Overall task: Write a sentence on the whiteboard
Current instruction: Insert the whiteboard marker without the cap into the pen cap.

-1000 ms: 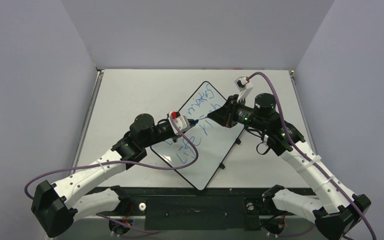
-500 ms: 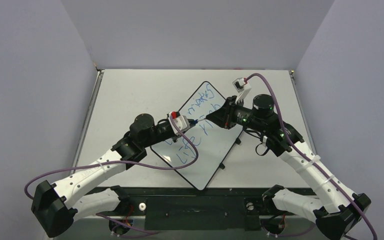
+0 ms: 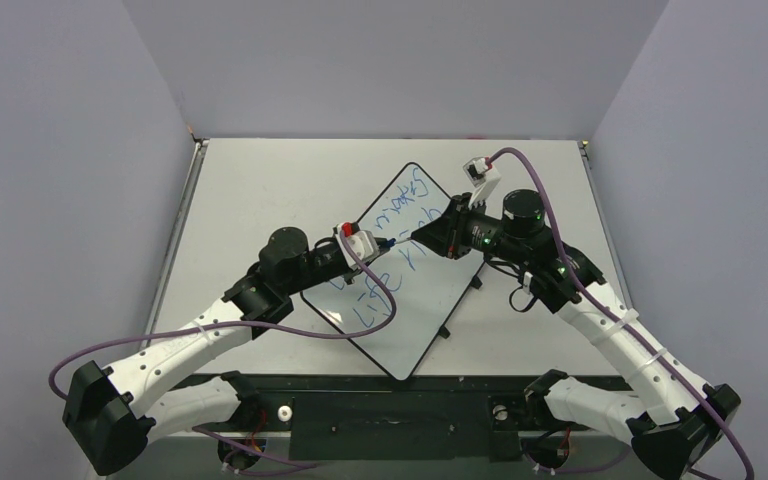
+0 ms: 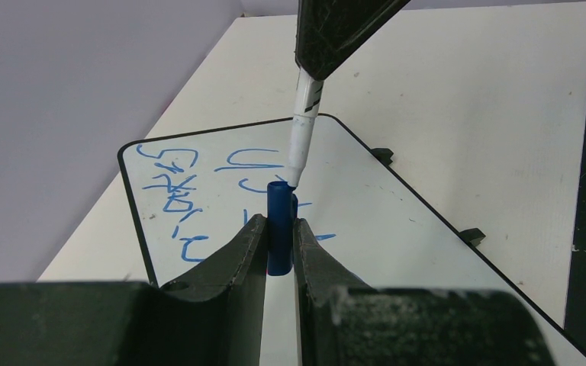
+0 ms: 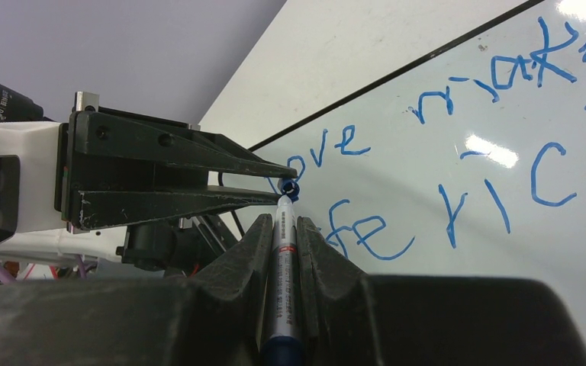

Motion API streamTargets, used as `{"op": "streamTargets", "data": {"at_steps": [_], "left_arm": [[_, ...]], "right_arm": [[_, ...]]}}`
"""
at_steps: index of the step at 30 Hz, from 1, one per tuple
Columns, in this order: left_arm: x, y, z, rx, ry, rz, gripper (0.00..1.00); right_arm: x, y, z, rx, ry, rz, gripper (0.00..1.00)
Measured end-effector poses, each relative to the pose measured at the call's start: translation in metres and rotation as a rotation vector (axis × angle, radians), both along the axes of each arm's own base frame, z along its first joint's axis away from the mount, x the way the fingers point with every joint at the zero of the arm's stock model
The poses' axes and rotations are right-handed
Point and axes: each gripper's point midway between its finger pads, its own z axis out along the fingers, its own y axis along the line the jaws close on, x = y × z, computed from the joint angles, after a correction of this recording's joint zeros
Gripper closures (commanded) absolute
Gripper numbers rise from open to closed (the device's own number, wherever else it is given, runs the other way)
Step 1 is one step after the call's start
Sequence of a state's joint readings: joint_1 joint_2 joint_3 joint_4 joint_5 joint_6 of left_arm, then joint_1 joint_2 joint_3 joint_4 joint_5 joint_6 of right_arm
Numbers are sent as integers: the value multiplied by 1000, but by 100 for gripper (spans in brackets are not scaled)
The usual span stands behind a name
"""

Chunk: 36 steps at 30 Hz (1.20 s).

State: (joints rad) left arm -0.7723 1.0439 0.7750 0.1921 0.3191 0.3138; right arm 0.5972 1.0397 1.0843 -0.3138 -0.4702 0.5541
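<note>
Whiteboard (image 3: pixel 428 315) lies flat at mid-table, turned cornerwise, one corner toward the back wall and one toward the arm bases. Its black rim is unbroken where visible, and two small black feet (image 3: pixel 445 331) project along its right edge. The table (image 3: pixel 260 185) shows bare surface on all sides of the board, widest at the left and right. Walls close in the table at the back and both sides, and a dark rail runs along the near edge.

The sentence (image 3: pixel 403 203) runs in blue slanted lines across the far and left part of the board. The near right part is unmarked.

Left arm reaches in low from the near left, forearm over the board's left corner. Left gripper (image 3: pixel 380 243) is pinched on a blue cap (image 4: pixel 280 229), which stands up between its fingers.

Right arm comes in from the right, elbow bent over bare table right of the board. Right gripper (image 3: pixel 418 236) is clamped on a marker (image 4: pixel 300 145).

The marker tip meets the cap's mouth above mid-board. Depth of entry cannot be told.
</note>
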Motion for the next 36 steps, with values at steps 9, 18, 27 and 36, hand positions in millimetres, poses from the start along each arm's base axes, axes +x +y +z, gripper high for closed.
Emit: {"op": "streamTargets", "data": {"at_steps": [9, 18, 27, 36], "left_arm": [[0, 0, 0, 0, 0, -1, 100], [0, 0, 0, 0, 0, -3, 100], [0, 0, 0, -1, 0, -3, 100], [-1, 0, 0, -1, 0, -7, 100]], "right_arm": [[0, 0, 0, 1, 0, -2, 100], [1, 1, 1, 5, 0, -4, 100], [3, -1, 1, 1, -5, -21, 100], [6, -5, 4, 1, -18, -49, 100]]}}
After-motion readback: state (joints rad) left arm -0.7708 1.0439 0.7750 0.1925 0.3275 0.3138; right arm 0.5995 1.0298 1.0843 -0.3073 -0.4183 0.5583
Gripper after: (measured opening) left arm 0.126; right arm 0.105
